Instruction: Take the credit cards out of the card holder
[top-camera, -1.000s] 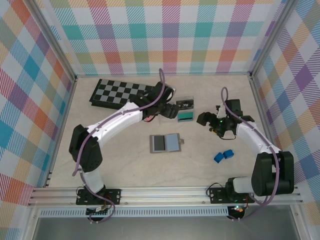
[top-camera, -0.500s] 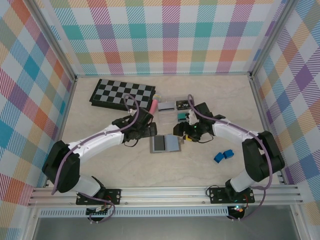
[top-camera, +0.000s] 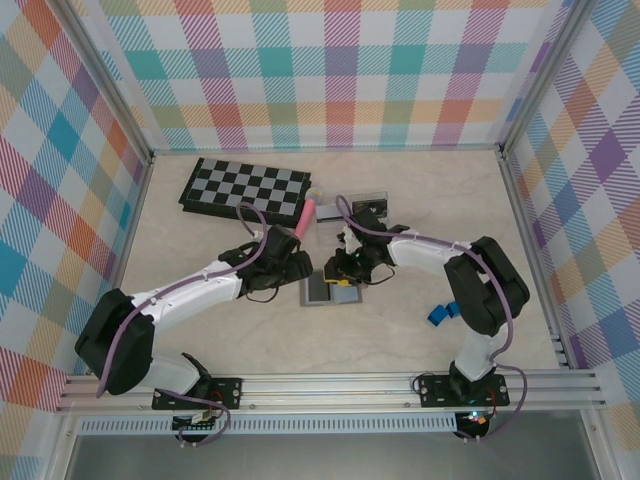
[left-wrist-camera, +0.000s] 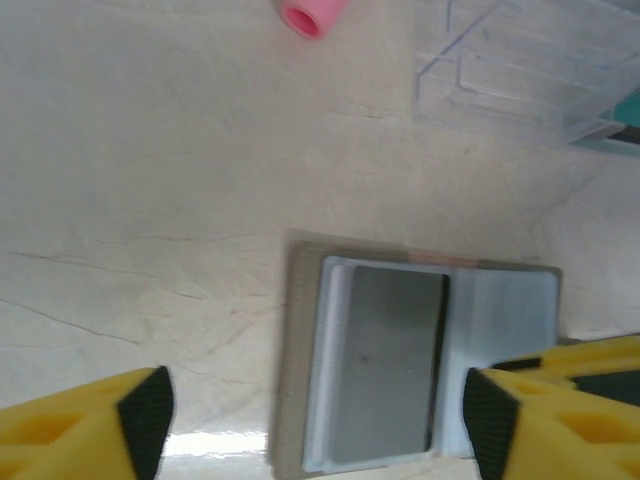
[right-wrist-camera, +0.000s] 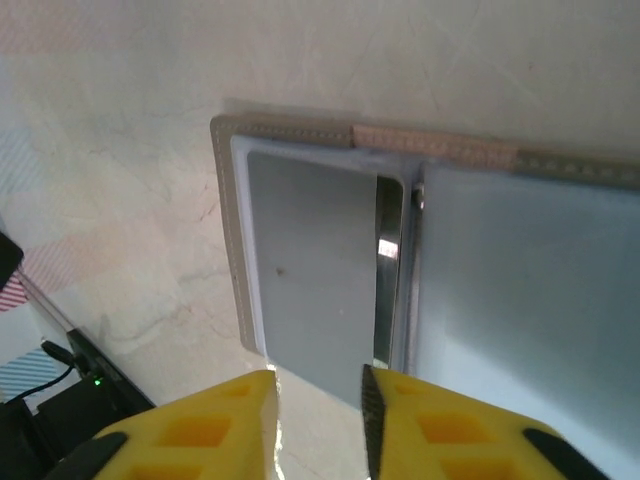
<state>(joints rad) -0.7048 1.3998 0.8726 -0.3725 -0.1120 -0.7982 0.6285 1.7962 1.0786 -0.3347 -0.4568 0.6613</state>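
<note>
The card holder (top-camera: 318, 292) lies open on the table, a grey-blue bifold. A flat grey card (left-wrist-camera: 390, 365) sits in its left panel, and the right panel (left-wrist-camera: 505, 310) is bare light blue. My left gripper (left-wrist-camera: 315, 425) is open wide just above it, its fingers straddling the left panel without touching. My right gripper (right-wrist-camera: 318, 405) hangs over the near edge of the grey card (right-wrist-camera: 310, 270) with its jaws drawn close but a gap still between them and nothing clamped. A teal credit card (left-wrist-camera: 625, 110) lies in the clear box (left-wrist-camera: 520, 70). A black credit card (top-camera: 370, 208) lies there too.
A folded chessboard (top-camera: 245, 187) lies at the back left. A pink cylinder (top-camera: 308, 210) rests just behind the wallet, next to the clear box. Two small blue pieces (top-camera: 448, 311) sit at the right. Both arms crowd the wallet from either side.
Both grippers have come in from the back of the table to the wallet, the left from the box area, the right swinging left. The right jaws have narrowed a lot, the left slightly.
</note>
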